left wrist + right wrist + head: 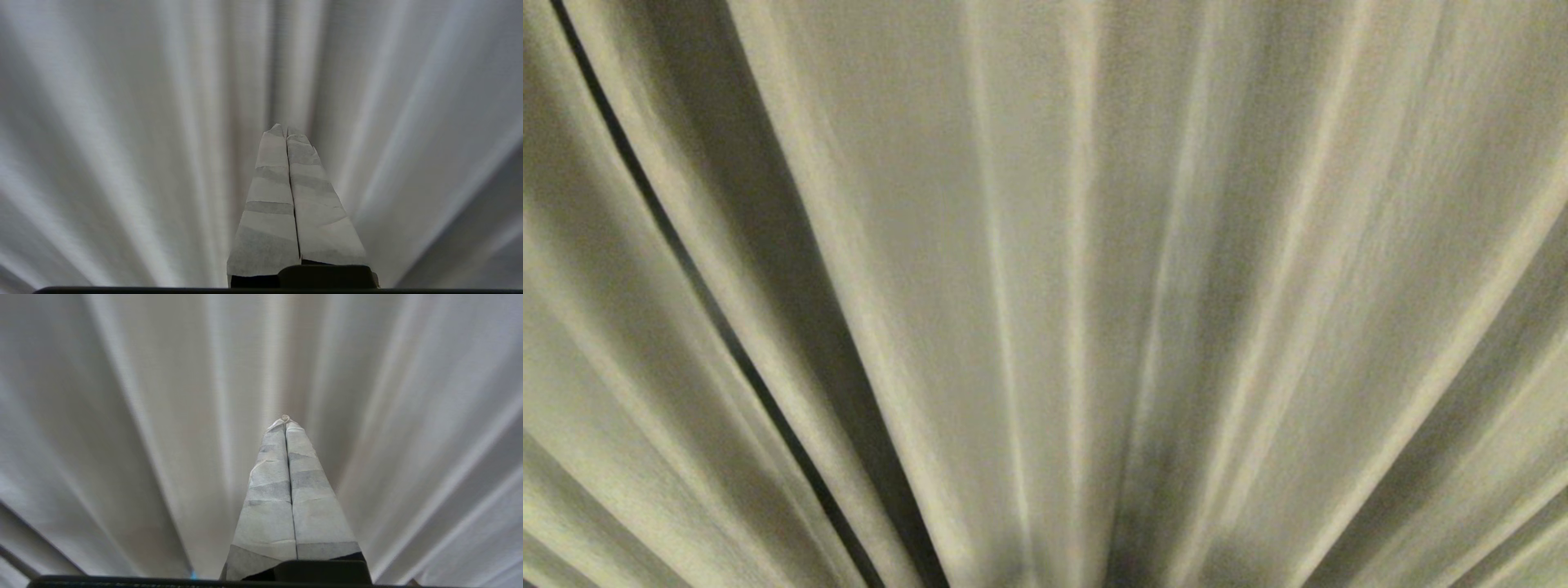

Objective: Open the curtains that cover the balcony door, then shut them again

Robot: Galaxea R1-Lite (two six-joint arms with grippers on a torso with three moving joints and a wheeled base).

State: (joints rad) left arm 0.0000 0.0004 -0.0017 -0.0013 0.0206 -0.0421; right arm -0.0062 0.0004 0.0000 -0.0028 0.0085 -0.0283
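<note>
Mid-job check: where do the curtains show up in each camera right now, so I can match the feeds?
Head view: the curtains fill the whole picture, with a dark gap between folds at left.
Left wrist view: pleats fill the background behind the shut left gripper.
Right wrist view: pleats again behind the shut right gripper.
Shared landmark: the fanned vertical pleats.

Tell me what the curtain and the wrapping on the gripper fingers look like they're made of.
The curtains look like thick woven cloth, matte beige-grey: soft pleats, faint grainy weave, no shine. The left gripper and right gripper, both shut, have fingers wrapped in what seems pale paper-like tape: overlapping bands, creases, dull surface. Exact fibre unclear.
</note>
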